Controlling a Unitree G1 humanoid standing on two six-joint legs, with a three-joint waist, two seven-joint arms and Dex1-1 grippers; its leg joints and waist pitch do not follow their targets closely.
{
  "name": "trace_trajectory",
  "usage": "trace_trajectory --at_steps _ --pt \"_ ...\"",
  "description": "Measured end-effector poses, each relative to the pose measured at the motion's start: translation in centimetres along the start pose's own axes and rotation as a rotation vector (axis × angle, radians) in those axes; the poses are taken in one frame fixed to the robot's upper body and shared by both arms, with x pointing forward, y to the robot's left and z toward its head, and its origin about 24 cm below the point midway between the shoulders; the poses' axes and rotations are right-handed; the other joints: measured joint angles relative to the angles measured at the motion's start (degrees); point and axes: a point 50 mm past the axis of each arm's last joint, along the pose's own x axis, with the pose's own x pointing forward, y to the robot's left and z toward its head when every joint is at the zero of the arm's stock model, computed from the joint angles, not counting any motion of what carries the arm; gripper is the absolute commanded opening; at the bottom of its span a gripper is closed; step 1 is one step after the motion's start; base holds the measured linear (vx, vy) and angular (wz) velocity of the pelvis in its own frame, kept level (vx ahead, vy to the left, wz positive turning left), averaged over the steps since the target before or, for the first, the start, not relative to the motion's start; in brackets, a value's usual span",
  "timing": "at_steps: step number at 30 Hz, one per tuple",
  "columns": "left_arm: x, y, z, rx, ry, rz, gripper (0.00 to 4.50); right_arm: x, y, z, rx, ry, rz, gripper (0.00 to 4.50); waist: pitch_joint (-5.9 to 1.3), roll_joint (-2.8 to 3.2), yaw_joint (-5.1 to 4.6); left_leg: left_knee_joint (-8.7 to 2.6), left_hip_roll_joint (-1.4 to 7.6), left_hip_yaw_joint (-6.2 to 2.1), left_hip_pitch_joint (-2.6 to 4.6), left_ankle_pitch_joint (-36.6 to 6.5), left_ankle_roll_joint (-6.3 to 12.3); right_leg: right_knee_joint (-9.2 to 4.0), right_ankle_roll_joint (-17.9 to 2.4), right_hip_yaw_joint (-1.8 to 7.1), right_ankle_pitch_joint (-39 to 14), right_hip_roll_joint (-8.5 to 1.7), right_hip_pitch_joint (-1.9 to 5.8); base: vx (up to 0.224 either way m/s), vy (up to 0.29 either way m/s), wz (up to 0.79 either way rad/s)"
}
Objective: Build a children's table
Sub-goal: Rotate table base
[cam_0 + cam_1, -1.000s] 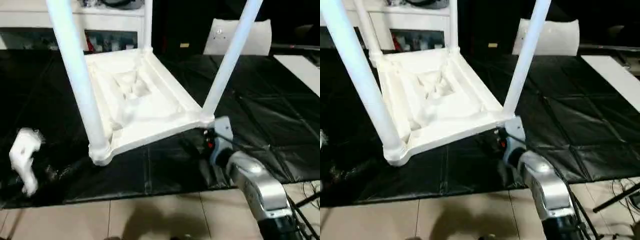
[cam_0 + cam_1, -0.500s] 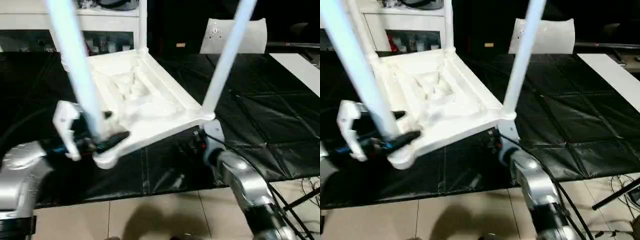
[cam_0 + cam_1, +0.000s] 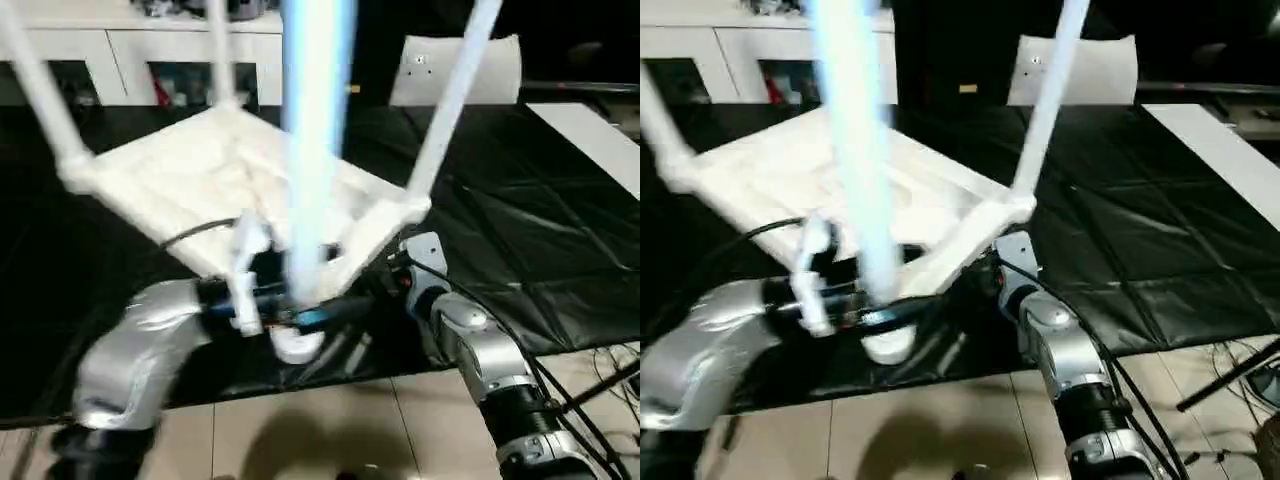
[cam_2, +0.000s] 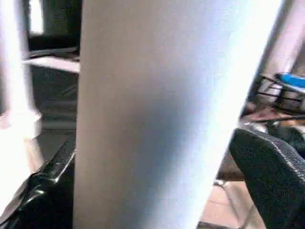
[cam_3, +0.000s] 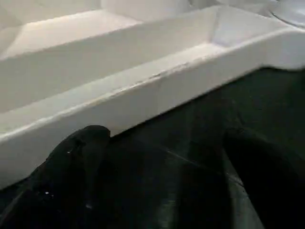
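Observation:
The white children's table lies upside down on the black mat, legs pointing up. My left gripper stands open, low on the near leg just above its corner socket. In the left wrist view that leg sits between my black fingers. My right gripper is open too. It sits low at the table's right corner, fingers spread just below the rim with nothing between them. Another leg rises from that right corner.
White cabinets stand along the back. A white rounded piece sits at the back right, and a flat white panel lies on the mat's right side. Tiled floor runs in front, with cables at the right edge.
My left arm came in from the left and took the near leg between its open fingers. That corner has swung right and the table has turned. My right gripper stays at its corner.

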Motion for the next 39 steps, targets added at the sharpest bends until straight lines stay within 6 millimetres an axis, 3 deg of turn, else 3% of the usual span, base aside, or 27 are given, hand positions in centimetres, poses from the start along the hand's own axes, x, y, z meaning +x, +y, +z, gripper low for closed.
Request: trace_trajectory --at_steps 10,16,21,27,33,39 --pt "5.4 0.4 0.3 0.052 -0.068 -0.061 4.45 0.6 -0.4 0.2 0.001 -0.017 -0.025 4.5 0.02 -0.08 -0.73 0.02 0.02 0.0 -0.09 -0.01 0.02 -0.04 -0.01 -0.02 0.02 0.02 -0.04 0.0 0.0 0.0" --pt "7.6 1.8 0.7 0.126 -0.084 -0.03 4.45 1.0 -0.4 0.5 0.01 -0.035 -0.047 4.5 0.02 -0.06 -0.73 0.05 0.02 -0.02 -0.11 0.0 0.03 -0.06 -0.03 -0.04 0.06 0.02 -0.05 0.0 0.0 0.0" --pt "8.1 3.3 1.3 0.196 -0.074 0.028 4.45 0.9 -0.6 0.6 0.013 -0.05 -0.056 4.5 0.02 0.04 -0.63 0.04 0.02 -0.03 -0.12 0.0 0.03 -0.05 -0.25 -0.05 0.18 0.02 -0.05 0.0 0.0 0.0" --pt "6.1 4.5 1.1 0.226 -0.003 0.051 4.45 -0.5 -2.2 0.3 0.005 -0.093 -0.069 4.5 0.05 0.57 -0.09 0.03 0.02 -0.03 -0.13 -0.02 0.07 -0.07 -0.4 -0.06 0.27 0.01 -0.04 0.0 0.0 0.0" --pt "1.4 5.3 -0.9 0.212 0.156 0.009 4.3 -3.4 -4.1 1.0 -0.027 -0.168 -0.054 4.5 0.08 1.14 0.84 0.03 0.04 -0.03 -0.03 0.0 0.06 -0.05 -0.07 -0.09 0.08 0.01 -0.01 0.0 0.0 0.0" --pt "-2.3 6.3 -2.5 0.268 0.416 -0.09 3.85 -7.0 -3.3 1.0 -0.086 -0.162 0.182 4.5 0.14 1.66 1.7 0.01 -0.02 -0.04 0.02 -0.06 0.14 -0.16 0.02 -0.05 0.02 -0.03 0.12 0.0 0.0 0.0"
